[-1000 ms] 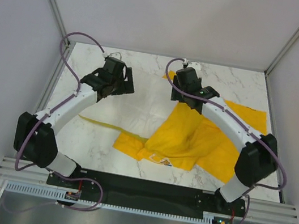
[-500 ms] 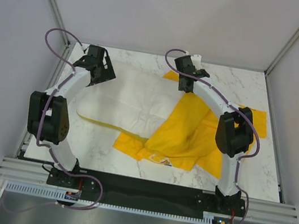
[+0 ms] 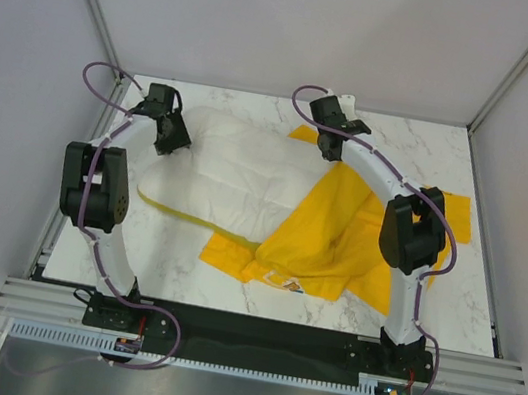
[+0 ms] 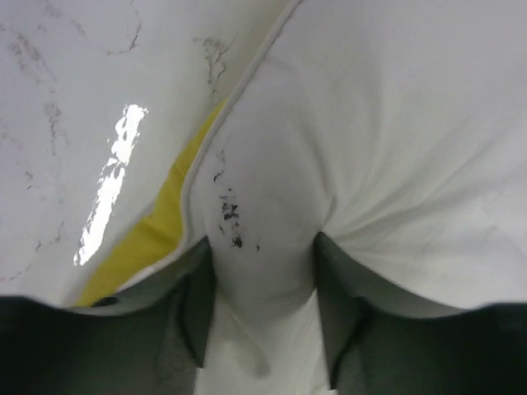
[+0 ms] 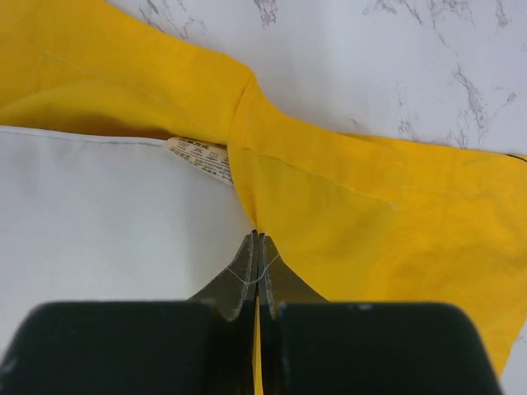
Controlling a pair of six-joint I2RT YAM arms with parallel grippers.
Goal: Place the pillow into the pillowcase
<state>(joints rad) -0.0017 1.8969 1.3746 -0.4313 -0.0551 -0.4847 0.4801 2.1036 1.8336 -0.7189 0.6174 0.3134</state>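
Pillow (image 3: 237, 178): white and plump, lying flat on the marble table (image 3: 182, 265) between the two pincers; most of it is uncovered.
Pillow's left end: bunched up into a ridge, with a few dark specks (image 4: 232, 216) on the cloth and a yellow band (image 4: 152, 239) running along the edge just below it.
Left pincer (image 3: 171, 136): at the pillow's far left corner, partly closed. In the wrist view its two fingers (image 4: 202, 284) press on either side of a fold of white pillow cloth, which puckers between them.
Pillowcase (image 3: 338, 240): bright yellow and rumpled, draped over the pillow's right end and spreading out to the right of the pillow and towards the arm bases. A strip of it also pokes out from under the pillow's near edge.
Pillow's right end: hidden by the yellow cloth. Whether it sits inside the case or merely under it, I cannot tell.
Right pincer (image 3: 331, 150): at the pillow's far right corner, where white cloth meets yellow. Its fingers are pressed fully together, with a thin sliver of yellow pillowcase cloth caught between them.
Label (image 5: 202, 156): small printed tag at the seam of the pillow, just beyond the right pincer's tips, lying against the pillowcase edge.
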